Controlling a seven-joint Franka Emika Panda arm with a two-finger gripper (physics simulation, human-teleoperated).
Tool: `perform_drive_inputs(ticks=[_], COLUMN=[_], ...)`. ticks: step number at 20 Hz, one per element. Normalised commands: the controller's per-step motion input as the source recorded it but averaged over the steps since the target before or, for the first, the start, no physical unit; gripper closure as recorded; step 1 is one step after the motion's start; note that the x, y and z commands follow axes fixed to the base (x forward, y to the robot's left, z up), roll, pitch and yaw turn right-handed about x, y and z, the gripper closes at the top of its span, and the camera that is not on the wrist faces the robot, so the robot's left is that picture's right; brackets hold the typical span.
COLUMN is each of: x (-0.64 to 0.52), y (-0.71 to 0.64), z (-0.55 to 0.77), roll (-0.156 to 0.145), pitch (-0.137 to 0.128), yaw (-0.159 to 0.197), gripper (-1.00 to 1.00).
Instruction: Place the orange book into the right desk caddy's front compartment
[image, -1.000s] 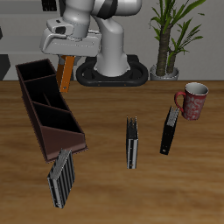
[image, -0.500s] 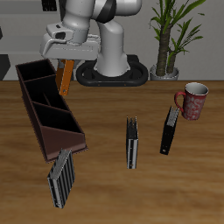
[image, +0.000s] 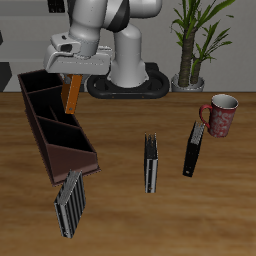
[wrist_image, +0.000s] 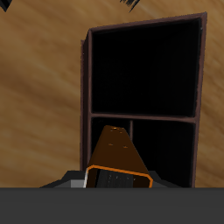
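Observation:
The orange book (image: 72, 92) hangs upright in my gripper (image: 73, 72), which is shut on its top edge. It is held just above the middle of the right desk caddy (image: 62, 150), a long dark maroon box with four sections, near the rim on the side of the robot's base. In the wrist view the book (wrist_image: 118, 153) points down from the gripper (wrist_image: 118, 181) over the caddy (wrist_image: 87, 87), above a divider between two dark sections. The front compartment, nearest the table's front edge, holds nothing.
A black-and-white striped book (image: 70, 202) lies just in front of the caddy's front end. Another striped book (image: 150, 162) stands mid-table, with a black book (image: 193, 148) beside it. A red mug (image: 219, 115) and a potted plant (image: 195, 45) stand farther back.
My gripper has shifted slightly toward the caddy with the orange book still held. Nothing else has moved.

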Motion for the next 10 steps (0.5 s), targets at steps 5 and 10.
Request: perform_drive_inputs(ticks=[5, 10], x=[0.05, 0.09], y=[-0.02, -0.02], z=[-0.08, -0.16], roll=[0.005, 0.002], pitch=[0.004, 0.028], yaw=[0.001, -0.014], gripper=[1.0, 1.0])
